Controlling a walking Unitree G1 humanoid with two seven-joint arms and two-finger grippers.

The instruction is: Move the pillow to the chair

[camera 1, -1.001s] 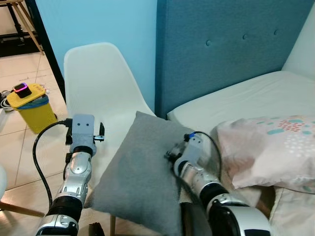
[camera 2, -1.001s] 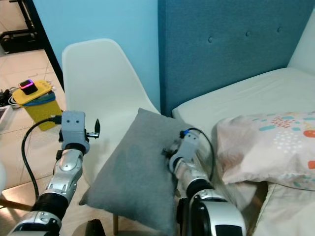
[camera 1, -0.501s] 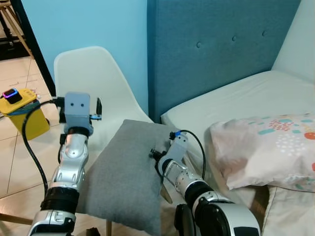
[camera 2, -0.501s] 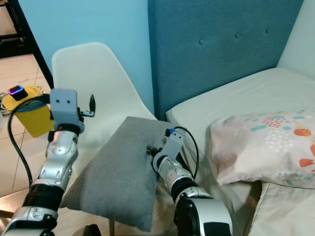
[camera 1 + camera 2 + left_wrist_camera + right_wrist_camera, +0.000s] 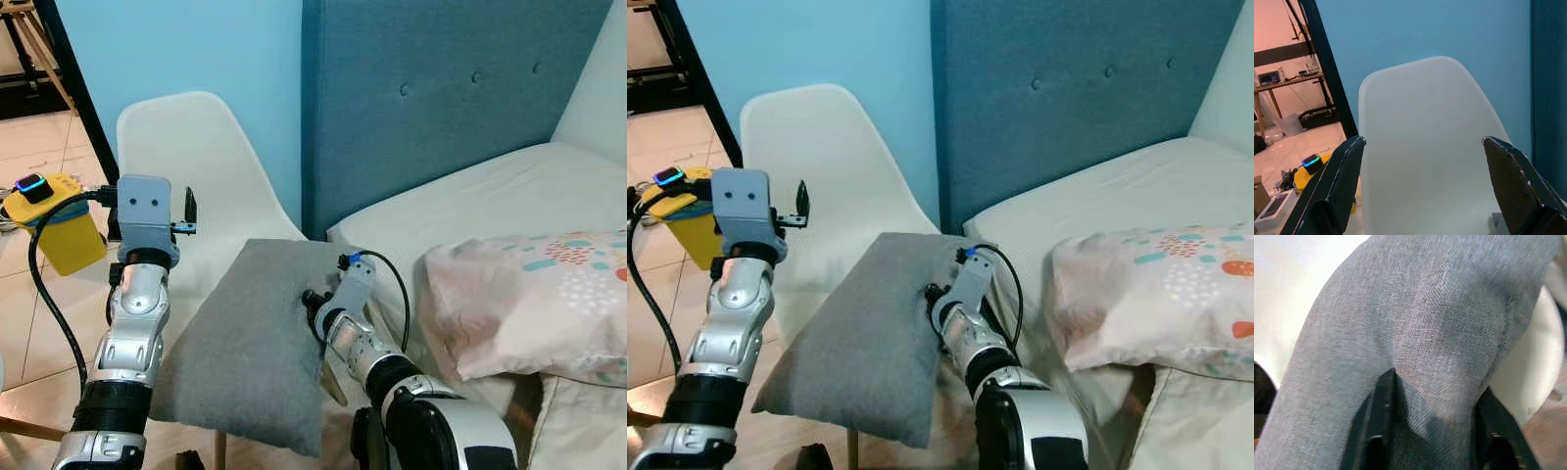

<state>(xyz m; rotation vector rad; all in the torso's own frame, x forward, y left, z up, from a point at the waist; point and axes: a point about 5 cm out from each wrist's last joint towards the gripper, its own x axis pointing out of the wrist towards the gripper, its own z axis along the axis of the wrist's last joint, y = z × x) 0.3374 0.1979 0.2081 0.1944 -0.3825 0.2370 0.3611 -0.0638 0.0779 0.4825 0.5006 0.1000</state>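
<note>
A grey pillow lies tilted over the seat of the white chair, beside the bed. My right gripper is shut on the pillow's right edge; in the right wrist view the grey pillow bulges between the two black fingers. My left gripper is raised in front of the white chair back, left of the pillow, open with nothing between its fingers.
A bed with a white mattress and a blue padded headboard stands to the right. A patterned pillow lies on it. A yellow bin sits on the tiled floor at left.
The pillow has shifted a little to the left over the chair seat, still in my right gripper. My left arm has risen. The camera shifted slightly.
</note>
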